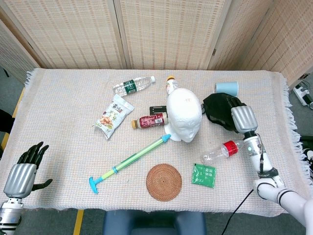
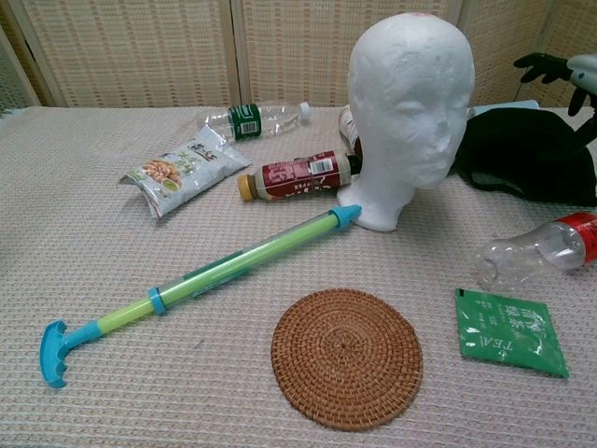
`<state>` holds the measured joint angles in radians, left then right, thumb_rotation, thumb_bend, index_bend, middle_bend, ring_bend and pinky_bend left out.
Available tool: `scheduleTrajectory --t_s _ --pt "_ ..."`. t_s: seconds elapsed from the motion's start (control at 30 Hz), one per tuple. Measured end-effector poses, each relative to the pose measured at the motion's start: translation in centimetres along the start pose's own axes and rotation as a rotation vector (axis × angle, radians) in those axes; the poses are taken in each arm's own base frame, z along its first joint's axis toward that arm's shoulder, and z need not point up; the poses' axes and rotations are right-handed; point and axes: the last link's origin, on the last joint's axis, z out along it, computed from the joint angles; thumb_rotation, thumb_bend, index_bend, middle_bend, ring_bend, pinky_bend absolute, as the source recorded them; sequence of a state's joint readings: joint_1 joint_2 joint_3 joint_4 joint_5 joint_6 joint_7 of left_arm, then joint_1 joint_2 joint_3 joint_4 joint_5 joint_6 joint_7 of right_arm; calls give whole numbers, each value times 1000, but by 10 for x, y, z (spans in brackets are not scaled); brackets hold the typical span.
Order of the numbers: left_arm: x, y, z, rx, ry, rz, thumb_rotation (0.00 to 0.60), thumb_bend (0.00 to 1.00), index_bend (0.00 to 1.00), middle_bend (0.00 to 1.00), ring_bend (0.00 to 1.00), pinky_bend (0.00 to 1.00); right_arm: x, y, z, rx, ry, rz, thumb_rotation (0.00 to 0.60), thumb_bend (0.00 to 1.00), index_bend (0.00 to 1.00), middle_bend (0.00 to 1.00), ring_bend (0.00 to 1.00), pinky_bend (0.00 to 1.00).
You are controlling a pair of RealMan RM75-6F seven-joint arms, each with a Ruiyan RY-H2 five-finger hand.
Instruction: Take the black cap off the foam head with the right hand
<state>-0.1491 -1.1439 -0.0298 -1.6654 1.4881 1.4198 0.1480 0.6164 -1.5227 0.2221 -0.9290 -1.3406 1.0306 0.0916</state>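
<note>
The white foam head [image 1: 184,115] [image 2: 410,103] stands bare in the middle of the table. To its right the black cap [image 1: 219,109] [image 2: 527,163] lies slumped on the cloth. My right hand [image 1: 243,119] [image 2: 558,69] hovers at the cap's right edge. In the chest view its dark fingers are spread above the cap and hold nothing. My left hand [image 1: 22,171] hangs off the table's near left corner with its fingers apart and empty.
A clear bottle with a red label [image 1: 222,151] lies just in front of the right hand, next to a green tea packet [image 1: 203,175]. A light blue cup [image 1: 226,88] lies behind the cap. A wicker coaster [image 1: 164,182], a green pump toy [image 1: 129,164], a snack bag [image 1: 113,116] and other bottles lie further left.
</note>
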Motion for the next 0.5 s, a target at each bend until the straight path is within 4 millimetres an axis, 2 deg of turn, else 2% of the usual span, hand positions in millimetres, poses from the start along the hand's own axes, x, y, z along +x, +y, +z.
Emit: scheduleTrajectory --t_s 0.17,0.27,0.37,0.5 --pt "2 -3 1 5 11 9 600 133 55 55 60 184 18 8 -22 -5 3 12 600 0 0 67 80 314" --pt "3 -5 1 10 14 14 600 133 56 55 60 184 30 15 -44 -11 6 17 600 0 0 100 102 314" --pt "4 -5 1 12 16 17 600 133 56 55 60 184 41 21 -73 -20 8 24 600 0 0 133 132 318" --pt "6 -6 0 16 21 18 600 133 56 55 61 184 52 31 -123 -44 11 32 600 0 22 177 161 344"
